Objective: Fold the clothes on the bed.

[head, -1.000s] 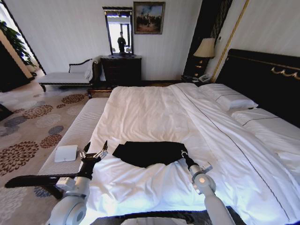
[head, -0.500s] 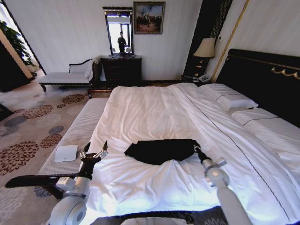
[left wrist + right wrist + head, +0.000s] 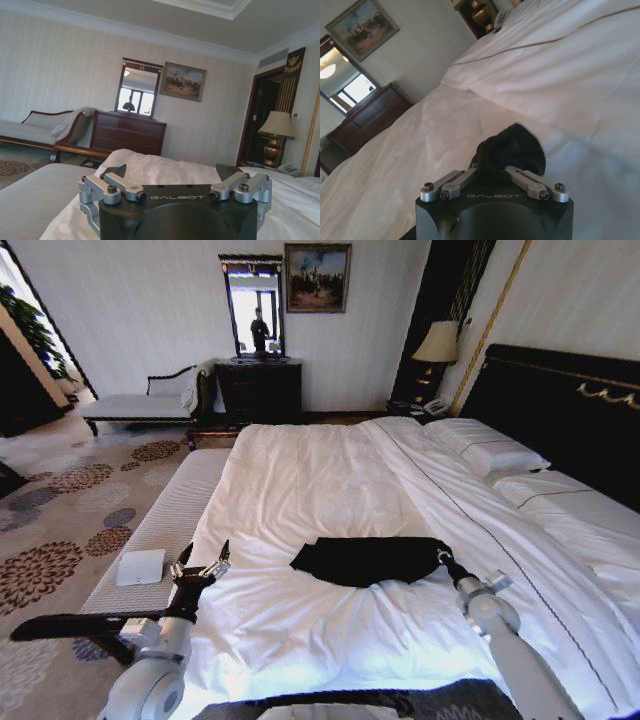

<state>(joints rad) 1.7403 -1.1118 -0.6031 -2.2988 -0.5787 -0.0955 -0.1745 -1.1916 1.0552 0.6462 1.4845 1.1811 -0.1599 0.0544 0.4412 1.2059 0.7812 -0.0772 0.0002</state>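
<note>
R gripper point(image 3: 441, 556) clamps black cotton T-shirt point(image 3: 365, 559), now dragged rightward across white-sheeted bed point(image 3: 300, 470). Repositioning, prob. L gripper point(image 3: 201, 562) idle, fingers wide.

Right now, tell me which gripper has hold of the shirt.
The right gripper, pinching the black T-shirt at its edge; the left gripper hangs open beside the bed.
</note>
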